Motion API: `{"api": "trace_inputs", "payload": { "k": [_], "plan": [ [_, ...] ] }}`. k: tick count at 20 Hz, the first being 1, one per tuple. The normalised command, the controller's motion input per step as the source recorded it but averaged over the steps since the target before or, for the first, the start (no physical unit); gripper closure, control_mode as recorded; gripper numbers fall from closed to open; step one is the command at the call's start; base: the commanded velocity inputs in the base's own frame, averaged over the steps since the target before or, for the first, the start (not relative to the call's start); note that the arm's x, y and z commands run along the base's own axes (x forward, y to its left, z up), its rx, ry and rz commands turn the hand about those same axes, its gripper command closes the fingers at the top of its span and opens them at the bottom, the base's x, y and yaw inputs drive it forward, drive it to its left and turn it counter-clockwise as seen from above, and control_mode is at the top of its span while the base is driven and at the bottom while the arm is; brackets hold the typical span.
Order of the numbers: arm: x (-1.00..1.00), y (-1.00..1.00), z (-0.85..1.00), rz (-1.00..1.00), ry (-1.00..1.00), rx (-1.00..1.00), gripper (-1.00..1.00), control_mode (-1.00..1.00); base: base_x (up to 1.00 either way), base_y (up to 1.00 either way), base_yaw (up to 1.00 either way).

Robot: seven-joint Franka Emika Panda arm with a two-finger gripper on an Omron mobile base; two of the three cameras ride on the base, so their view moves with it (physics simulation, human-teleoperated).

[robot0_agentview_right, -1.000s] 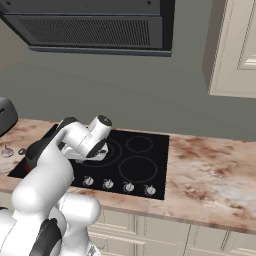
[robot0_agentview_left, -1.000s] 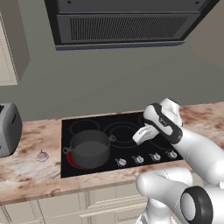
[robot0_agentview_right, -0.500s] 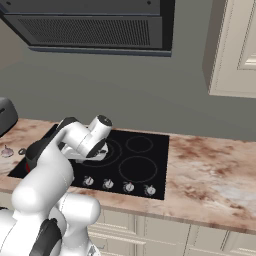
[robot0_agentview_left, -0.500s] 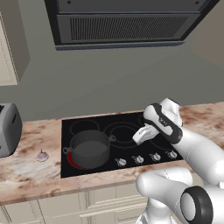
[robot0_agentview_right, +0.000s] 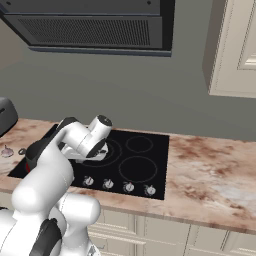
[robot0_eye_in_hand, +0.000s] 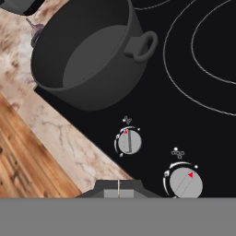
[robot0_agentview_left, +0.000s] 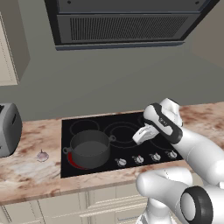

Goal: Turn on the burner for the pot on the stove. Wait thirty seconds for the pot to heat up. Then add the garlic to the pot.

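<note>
The dark grey pot [robot0_agentview_left: 89, 148] stands on the front left zone of the black stove [robot0_agentview_left: 127, 131]. A red glow marks the burner [robot0_agentview_left: 72, 162] at the pot's lower left rim. The garlic [robot0_agentview_left: 42, 155] lies on the counter left of the stove, and its tip peeks past the pot [robot0_eye_in_hand: 87, 55] in the hand view. My gripper [robot0_agentview_left: 137, 140] hovers above the stove, right of the pot and behind the knob row. Its fingertips [robot0_eye_in_hand: 110, 188] meet along a thin line with nothing between them, above the leftmost knob [robot0_eye_in_hand: 129, 141]. The arm covers most of the pot [robot0_agentview_right: 33, 152] in the right base view.
A row of silver knobs [robot0_agentview_left: 146, 158] runs along the stove's front edge. A toaster [robot0_agentview_left: 6, 129] stands on the marble counter [robot0_agentview_right: 210, 170] at the far left. A range hood [robot0_agentview_left: 127, 24] hangs overhead. Wall cabinets [robot0_agentview_right: 235, 50] are at the upper right.
</note>
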Motion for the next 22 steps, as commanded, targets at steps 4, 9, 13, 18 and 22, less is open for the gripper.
{"api": "trace_inputs", "payload": {
  "k": [4, 9, 13, 18, 22],
  "plan": [
    [0.0, 0.0, 0.0, 0.0, 0.0, 0.0, 1.0, -1.0, 0.0, 0.0, 0.0],
    [0.0, 0.0, 0.0, 0.0, 0.0, 0.0, 1.0, -1.0, 0.0, 0.0, 0.0],
    [0.0, 0.0, 0.0, 0.0, 0.0, 0.0, 1.0, -1.0, 0.0, 0.0, 0.0],
    [0.0, 0.0, 0.0, 0.0, 0.0, 0.0, 1.0, -1.0, 0.0, 0.0, 0.0],
    [0.0, 0.0, 0.0, 0.0, 0.0, 0.0, 1.0, -1.0, 0.0, 0.0, 0.0]
  ]
}}
